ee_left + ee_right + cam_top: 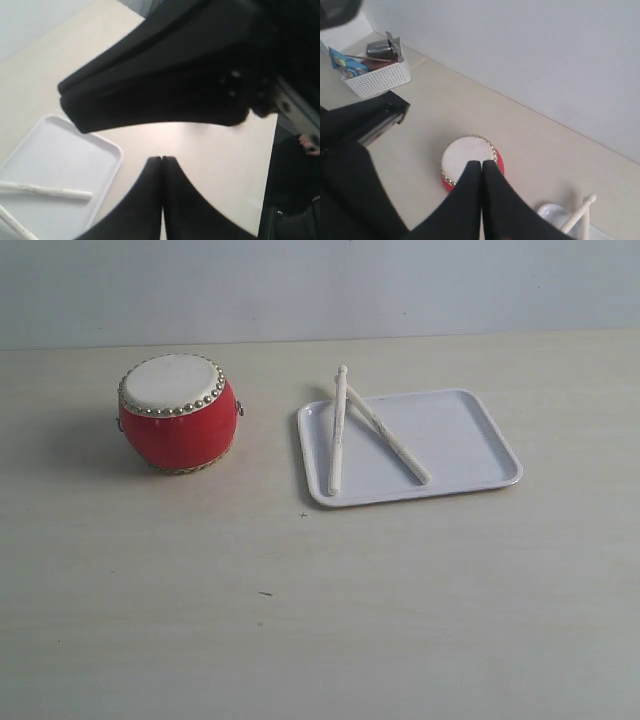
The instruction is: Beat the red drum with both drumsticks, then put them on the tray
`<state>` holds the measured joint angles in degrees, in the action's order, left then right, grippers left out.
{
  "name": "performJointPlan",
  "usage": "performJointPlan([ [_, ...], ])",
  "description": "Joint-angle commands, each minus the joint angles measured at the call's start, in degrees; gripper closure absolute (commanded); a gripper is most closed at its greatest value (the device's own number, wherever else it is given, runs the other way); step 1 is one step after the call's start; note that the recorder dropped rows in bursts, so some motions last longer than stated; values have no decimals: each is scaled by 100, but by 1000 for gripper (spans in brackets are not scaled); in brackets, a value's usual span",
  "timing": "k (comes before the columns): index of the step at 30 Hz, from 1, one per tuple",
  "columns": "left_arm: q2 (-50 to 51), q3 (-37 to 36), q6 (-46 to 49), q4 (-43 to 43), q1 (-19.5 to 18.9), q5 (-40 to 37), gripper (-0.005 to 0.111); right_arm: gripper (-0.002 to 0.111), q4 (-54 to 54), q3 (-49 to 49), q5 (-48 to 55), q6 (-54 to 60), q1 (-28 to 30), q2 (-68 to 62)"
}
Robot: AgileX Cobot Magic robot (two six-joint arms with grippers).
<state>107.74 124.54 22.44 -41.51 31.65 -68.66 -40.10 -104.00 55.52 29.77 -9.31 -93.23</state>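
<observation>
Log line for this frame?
red barrel drum upright; cream wooden drumsticks on white plastic tray; left hand shut; right hand shut

**newb:** quick headcount pls, how many of each thing r we looking at?

**drumfan:** 1 red drum [178,412], 2 drumsticks [337,435], 2nd stick here [390,437], and 1 white tray [460,445].

**newb:** any other bits?

**drumfan:** yep, right wrist cam picks up 1 white basket [377,79]. Stuff inside is too jumbled to count tbh. The drum shows 2 little side rings [240,410] in the exterior view. Brass studs [185,408] are too small and too many to count. Grippers: 2 total, 1 left gripper [162,158] + 1 right gripper [481,162].
</observation>
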Motion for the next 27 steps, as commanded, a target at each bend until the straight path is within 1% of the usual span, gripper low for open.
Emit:
performJointPlan([
  [1,-833,8,-53,435,438,9,107,108,-197,-43,170,65,-2,617],
  [5,-1828,8,-215,850,1054,39,107,108,-811,-43,325,65,-2,1558],
  [7,-2498,8,-552,1562,1540,64,107,108,-885,-43,325,65,-2,2219],
  [8,-2669,8,-656,1786,1670,64,107,108,-885,-43,355,65,-2,2453],
  [9,-2964,8,-847,2156,1903,64,107,108,-885,-32,418,65,-2,2810],
  [11,-3477,-162,-901,2365,2220,144,107,108,-885,-32,446,65,-2,3371],
  [12,-3655,-258,-914,2378,2290,186,107,108,-885,-32,394,65,-2,3612],
  [14,-4184,-689,-914,2423,2356,382,107,108,-767,-32,276,65,-2,4142],
  [15,-4539,-1039,-914,2516,2356,570,107,108,-572,-32,263,65,-2,4438],
  [19,-5366,-1880,-927,2643,2356,1020,107,108,99,-32,263,-282,-2,4885],
  [21,-5833,-2446,-915,2704,2356,1309,107,108,455,-32,263,-447,-2,5074],
  [22,-6266,-2905,-915,2776,2356,1534,107,108,554,-21,222,-502,-2,5197],
  [25,-6939,-3589,-915,2786,2342,2066,107,108,670,86,42,-595,-2,5446],
  [27,-7401,-3990,-927,2786,2229,2399,107,108,721,217,-73,-595,-2,5665],
])
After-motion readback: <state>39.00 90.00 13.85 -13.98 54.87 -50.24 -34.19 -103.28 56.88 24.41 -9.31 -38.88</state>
